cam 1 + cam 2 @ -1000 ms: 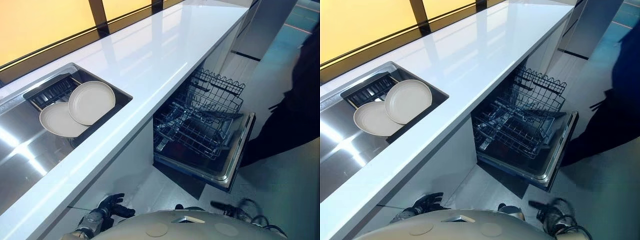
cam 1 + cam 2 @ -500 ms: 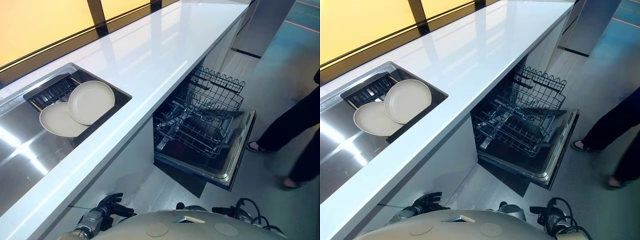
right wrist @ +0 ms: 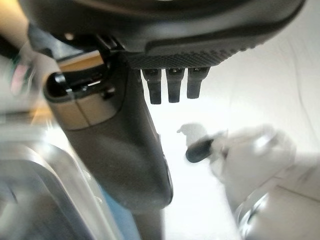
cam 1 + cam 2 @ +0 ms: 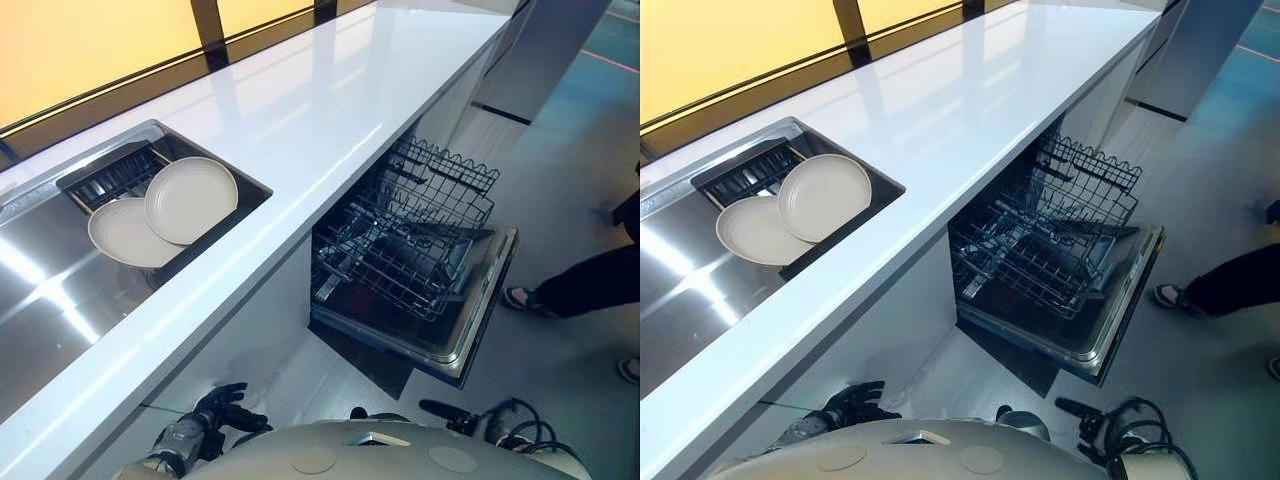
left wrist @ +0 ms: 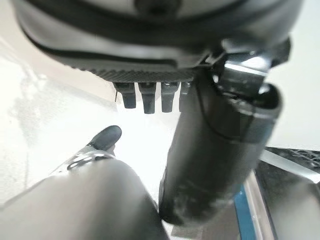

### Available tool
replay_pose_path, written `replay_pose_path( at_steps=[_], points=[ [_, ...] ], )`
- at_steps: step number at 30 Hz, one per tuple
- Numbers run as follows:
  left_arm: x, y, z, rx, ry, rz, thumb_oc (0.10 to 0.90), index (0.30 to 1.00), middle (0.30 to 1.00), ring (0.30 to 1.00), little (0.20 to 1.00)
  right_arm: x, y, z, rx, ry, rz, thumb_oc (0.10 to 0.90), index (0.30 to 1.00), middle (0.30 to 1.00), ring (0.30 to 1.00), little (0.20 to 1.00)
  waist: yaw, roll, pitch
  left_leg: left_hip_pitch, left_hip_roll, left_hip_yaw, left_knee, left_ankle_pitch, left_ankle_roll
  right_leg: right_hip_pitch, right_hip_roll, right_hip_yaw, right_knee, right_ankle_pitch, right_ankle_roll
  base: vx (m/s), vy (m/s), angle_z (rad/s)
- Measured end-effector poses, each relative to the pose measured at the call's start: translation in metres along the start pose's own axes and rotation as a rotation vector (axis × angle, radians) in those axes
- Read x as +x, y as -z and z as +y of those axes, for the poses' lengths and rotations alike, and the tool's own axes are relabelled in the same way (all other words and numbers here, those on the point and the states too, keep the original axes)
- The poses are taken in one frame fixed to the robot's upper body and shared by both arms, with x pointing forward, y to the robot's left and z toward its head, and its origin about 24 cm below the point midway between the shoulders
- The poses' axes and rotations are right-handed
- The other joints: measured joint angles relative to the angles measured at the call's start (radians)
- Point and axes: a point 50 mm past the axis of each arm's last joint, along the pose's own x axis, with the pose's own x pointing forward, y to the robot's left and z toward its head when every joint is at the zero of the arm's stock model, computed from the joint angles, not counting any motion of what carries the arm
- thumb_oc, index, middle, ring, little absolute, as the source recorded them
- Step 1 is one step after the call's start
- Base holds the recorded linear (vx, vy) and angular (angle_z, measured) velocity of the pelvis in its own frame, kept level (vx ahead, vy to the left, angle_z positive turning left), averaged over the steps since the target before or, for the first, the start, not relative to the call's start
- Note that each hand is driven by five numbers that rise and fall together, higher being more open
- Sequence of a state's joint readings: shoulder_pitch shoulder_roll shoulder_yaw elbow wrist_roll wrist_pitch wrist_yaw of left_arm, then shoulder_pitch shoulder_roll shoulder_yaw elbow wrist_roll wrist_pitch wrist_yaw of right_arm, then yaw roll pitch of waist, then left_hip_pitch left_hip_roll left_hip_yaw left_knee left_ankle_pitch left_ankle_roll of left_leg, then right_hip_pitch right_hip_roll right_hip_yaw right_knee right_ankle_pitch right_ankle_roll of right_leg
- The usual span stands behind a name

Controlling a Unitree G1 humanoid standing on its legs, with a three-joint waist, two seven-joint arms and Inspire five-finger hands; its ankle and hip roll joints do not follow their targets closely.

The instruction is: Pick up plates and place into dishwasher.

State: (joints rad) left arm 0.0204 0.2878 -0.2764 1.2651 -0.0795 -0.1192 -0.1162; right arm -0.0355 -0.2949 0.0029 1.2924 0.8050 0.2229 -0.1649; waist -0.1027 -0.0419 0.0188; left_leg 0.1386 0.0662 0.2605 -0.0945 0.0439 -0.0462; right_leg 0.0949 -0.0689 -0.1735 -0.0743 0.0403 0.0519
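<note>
Two round cream plates (image 4: 192, 198) lie in a steel sink (image 4: 40, 300) at the left end of a long white tabletop (image 4: 320, 90). They overlap: the plate nearer the tabletop rests partly on top of the other plate (image 4: 120, 235). Just behind them, in the same sink, sits a dark slotted rack (image 4: 112, 176).

To the right, below the tabletop's front edge, a dishwasher (image 4: 330, 300) stands open. Its door (image 4: 485, 300) is folded down flat toward the floor. Two wire racks are drawn out over the door, the upper rack (image 4: 445, 185) farther back and the lower rack (image 4: 395, 270) in front of it. No plate is seen in either rack.

The robot's left hand (image 4: 222, 408) hangs low, under the tabletop's overhang and well apart from the plates. Its fingers are loosely spread and hold nothing. The right hand (image 3: 130, 150) is also low, near the dishwasher door. In its wrist view the fingers are extended and the thumb stands clear, holding nothing.

On the floor (image 4: 560, 380) to the right of the dishwasher stands a person, shown as a dark trouser leg (image 4: 590, 280) and a shoe (image 4: 518, 298).
</note>
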Motion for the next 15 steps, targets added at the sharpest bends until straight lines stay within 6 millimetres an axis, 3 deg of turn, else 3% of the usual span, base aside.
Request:
replay_pose_path(
  at_steps=[2,4,6,8,11,13,14,15],
  points=[
    [0.001,-0.001,0.000,0.011,0.004,0.009,0.800,0.900,0.900,0.900,0.900,0.000,-0.002,0.004,-0.314,0.060,-0.049,0.800,0.900,0.900,0.900,0.900,-0.002,0.003,-0.004,-0.003,-0.006,-0.008,0.000,0.005,0.002,-0.002,0.000,0.000,0.002,0.003,-0.004,0.00,0.003,0.05],
    [0.001,-0.002,-0.001,0.010,0.004,0.002,0.800,0.900,0.900,0.900,0.900,0.000,-0.003,0.000,-0.081,0.010,-0.004,0.800,0.900,0.900,0.900,0.900,0.001,0.005,-0.005,-0.005,-0.002,-0.008,0.000,0.006,0.003,-0.001,-0.003,-0.003,0.003,0.000,0.000,0.00,0.002,0.03],
    [0.001,-0.003,0.000,0.020,0.006,0.014,0.800,0.900,0.900,0.900,0.900,0.000,-0.001,0.006,-0.327,0.052,-0.044,0.800,0.900,0.900,0.900,0.900,0.006,0.004,-0.009,-0.010,-0.009,-0.013,0.000,0.007,0.004,-0.003,-0.002,-0.001,0.006,0.003,-0.004,-0.02,-0.004,0.00],
    [0.002,-0.006,-0.002,0.027,0.009,0.007,0.800,0.900,0.900,0.900,0.900,0.000,0.001,0.005,-0.107,-0.018,0.017,0.800,0.900,0.900,0.900,0.900,0.003,0.002,-0.008,-0.009,-0.008,-0.018,0.000,0.008,0.006,-0.003,-0.006,-0.005,0.005,0.003,-0.004,-0.02,-0.011,0.06],
    [0.002,-0.007,0.000,0.032,0.008,0.011,0.800,0.900,0.900,0.900,0.900,0.000,0.006,0.012,-0.255,0.008,-0.005,0.800,0.900,0.900,0.900,0.900,0.007,-0.005,-0.012,-0.012,-0.010,-0.018,0.000,0.008,0.006,-0.003,-0.005,-0.004,0.007,0.002,-0.003,-0.01,-0.005,0.01],
    [0.002,-0.006,0.001,0.030,0.007,0.012,0.800,0.900,0.900,0.900,0.900,0.000,0.008,0.010,-0.140,-0.055,0.042,0.800,0.900,0.900,0.900,0.900,0.004,-0.007,-0.011,-0.008,-0.013,-0.018,0.000,0.010,0.007,-0.003,-0.007,-0.004,0.006,0.003,-0.005,-0.04,0.024,0.01],
    [0.001,-0.005,0.003,0.034,0.005,0.018,0.800,0.900,0.900,0.900,0.900,0.000,0.009,0.015,-0.345,-0.010,-0.008,0.800,0.900,0.900,0.900,0.900,0.004,-0.008,-0.012,-0.008,-0.012,-0.018,0.000,0.010,0.007,-0.003,-0.006,-0.004,0.007,0.003,-0.005,-0.03,0.016,-0.02],
    [0.001,-0.006,0.003,0.035,0.005,0.016,0.800,0.900,0.900,0.900,0.900,0.000,0.010,0.017,-0.400,0.002,-0.022,0.800,0.900,0.900,0.900,0.900,0.006,-0.007,-0.011,-0.012,-0.012,-0.018,0.000,0.009,0.008,-0.003,-0.007,-0.004,0.008,0.003,-0.004,0.00,0.000,0.00]
  ],
)
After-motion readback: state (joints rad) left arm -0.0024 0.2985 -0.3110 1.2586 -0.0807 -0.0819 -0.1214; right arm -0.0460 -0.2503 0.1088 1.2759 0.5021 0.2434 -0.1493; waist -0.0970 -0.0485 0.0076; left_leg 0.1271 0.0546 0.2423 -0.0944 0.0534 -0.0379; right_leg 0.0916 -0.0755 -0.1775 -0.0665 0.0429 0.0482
